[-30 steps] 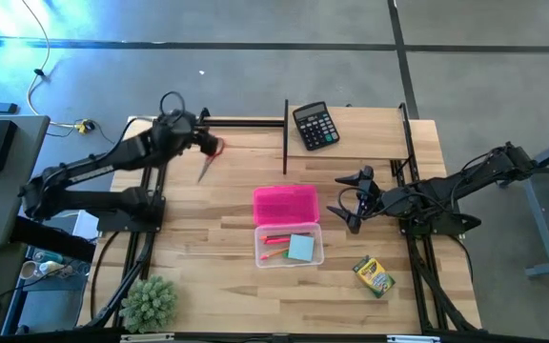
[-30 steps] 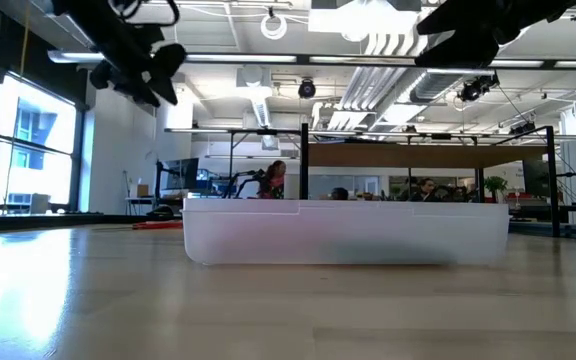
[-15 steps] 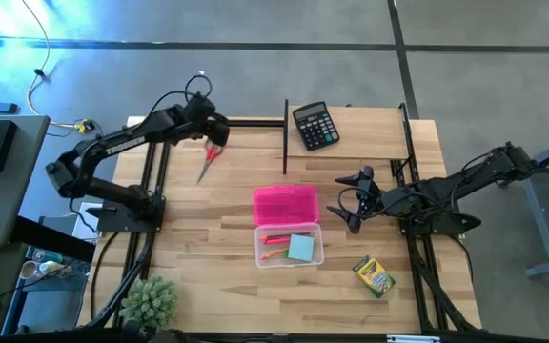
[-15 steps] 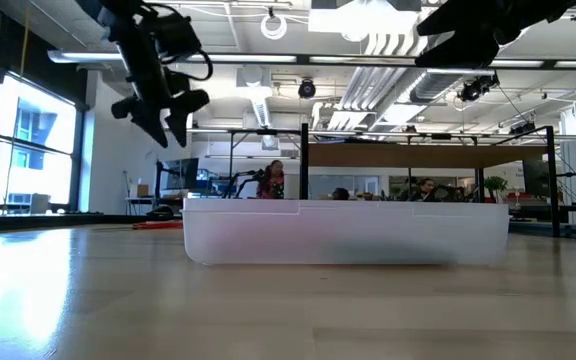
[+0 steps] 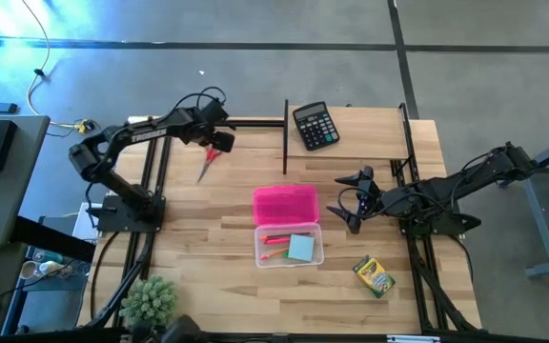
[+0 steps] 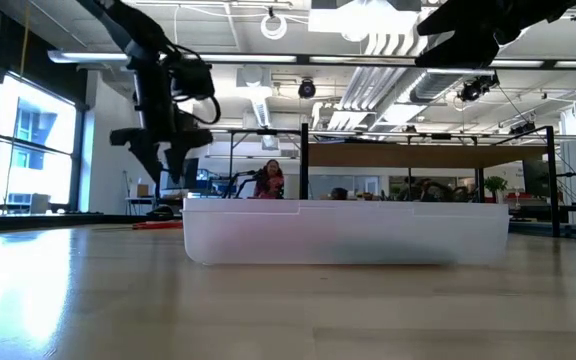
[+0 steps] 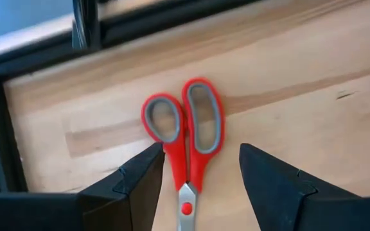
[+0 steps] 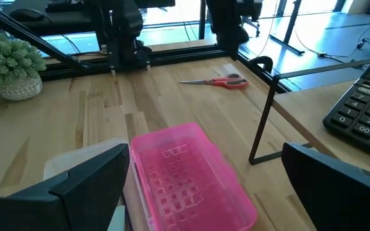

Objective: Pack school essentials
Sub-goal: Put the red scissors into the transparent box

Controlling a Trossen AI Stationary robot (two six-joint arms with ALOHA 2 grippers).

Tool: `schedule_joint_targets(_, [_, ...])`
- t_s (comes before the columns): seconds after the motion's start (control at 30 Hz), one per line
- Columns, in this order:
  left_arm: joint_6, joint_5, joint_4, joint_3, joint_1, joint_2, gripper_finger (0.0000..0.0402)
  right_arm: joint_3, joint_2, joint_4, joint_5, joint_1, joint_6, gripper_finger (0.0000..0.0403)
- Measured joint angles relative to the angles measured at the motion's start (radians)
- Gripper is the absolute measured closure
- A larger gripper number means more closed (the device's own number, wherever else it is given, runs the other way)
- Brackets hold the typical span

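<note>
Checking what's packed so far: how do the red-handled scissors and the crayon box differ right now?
The red-handled scissors lie at the table's far left, blades shut, with the open left gripper straddling their handles; the yellow-green crayon box sits near the right front corner, with no gripper over it. The scissors are long and thin, the crayon box blocky. Both rest on the table, outside the clear bin.

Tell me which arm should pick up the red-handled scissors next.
Left. The left gripper is open right over the red-handled scissors, its fingers either side of the handles at the table's far left. The right gripper waits, open, beside the pink lid, well away from them.
</note>
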State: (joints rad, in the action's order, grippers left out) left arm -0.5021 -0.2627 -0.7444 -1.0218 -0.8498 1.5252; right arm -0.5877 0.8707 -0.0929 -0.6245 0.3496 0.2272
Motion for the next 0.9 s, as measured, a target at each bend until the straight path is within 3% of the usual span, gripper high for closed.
schedule_joint_targets(0.47, [-0.090,-0.006,0.012,0.000,-0.001,0.156,0.0209,0.000,0.000,-0.003,0.001,0.000,-0.003,0.0004])
schedule_joint_targets(0.9, [-0.098,-0.009,0.099,0.000,-0.012,0.191,0.0211,0.000,0.000,-0.019,0.015,0.000,0.000,0.0004])
